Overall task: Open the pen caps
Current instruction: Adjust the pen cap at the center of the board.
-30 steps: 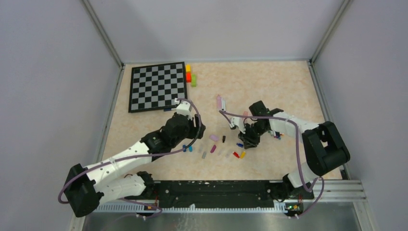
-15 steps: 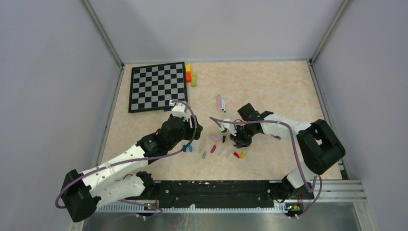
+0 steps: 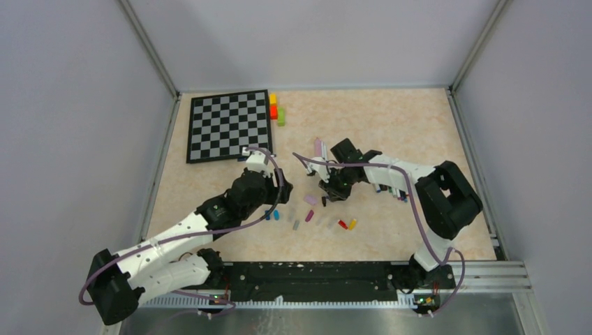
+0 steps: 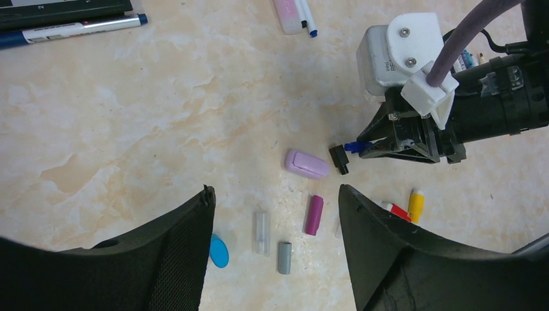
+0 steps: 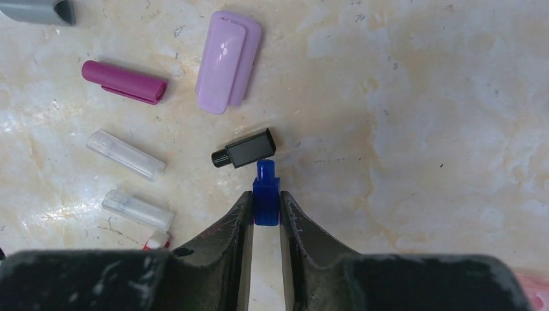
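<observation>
From above, left gripper (image 3: 278, 201) and right gripper (image 3: 327, 197) reach low over scattered pen caps (image 3: 309, 216). Left wrist: fingers (image 4: 188, 240) spread wide, empty (caps between). Right wrist: fingers (image 5: 236, 220) pinch a blue cap (image 5: 266, 181), touching a black cap (image 5: 245, 149).

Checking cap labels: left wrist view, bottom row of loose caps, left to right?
blue cap → clear cap → grey cap → magenta cap → red cap → yellow cap

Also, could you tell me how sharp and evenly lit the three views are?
Top external: even, soft light, caps tiny. Left wrist: table sharp, its own fingers dark. Right wrist: crisp; blue cap sharp, slight sheen on the lilac cap.
</observation>
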